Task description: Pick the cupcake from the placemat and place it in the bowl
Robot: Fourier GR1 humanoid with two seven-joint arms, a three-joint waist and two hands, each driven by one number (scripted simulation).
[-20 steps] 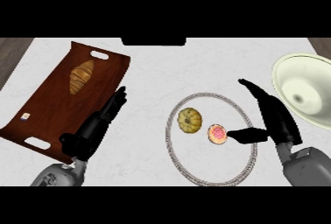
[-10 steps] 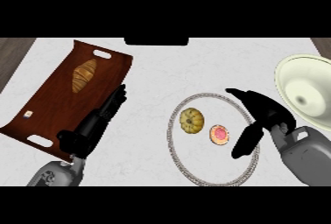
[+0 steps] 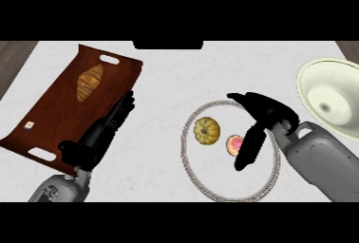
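A round placemat (image 3: 210,190) with a grey rope rim lies at the counter's centre. On it sit a pink-topped cupcake (image 3: 233,143) and, to its left, a small yellow-green ridged pumpkin (image 3: 206,130). My right hand (image 3: 265,113) hangs over the mat's right half. Its straight fingers (image 3: 250,147) point left, its thumb points down toward the near edge and covers the cupcake's right side, and they are not curled round it. A cream bowl (image 3: 314,85) stands at the right edge, tilted toward me. My left hand (image 3: 104,132) rests open at the left, fingers along the tray's edge.
A dark wooden tray (image 3: 56,109) with cut-out handles lies slanted at the left, with a croissant (image 3: 89,81) on its far half. A dark object (image 3: 168,44) sits at the counter's far edge. The grey right forearm (image 3: 322,161) fills the lower right.
My right hand has swung left over the placemat and turned its fingers to the left and its thumb downward, so the thumb now covers the pink cupcake's right side. The left hand has stayed still.
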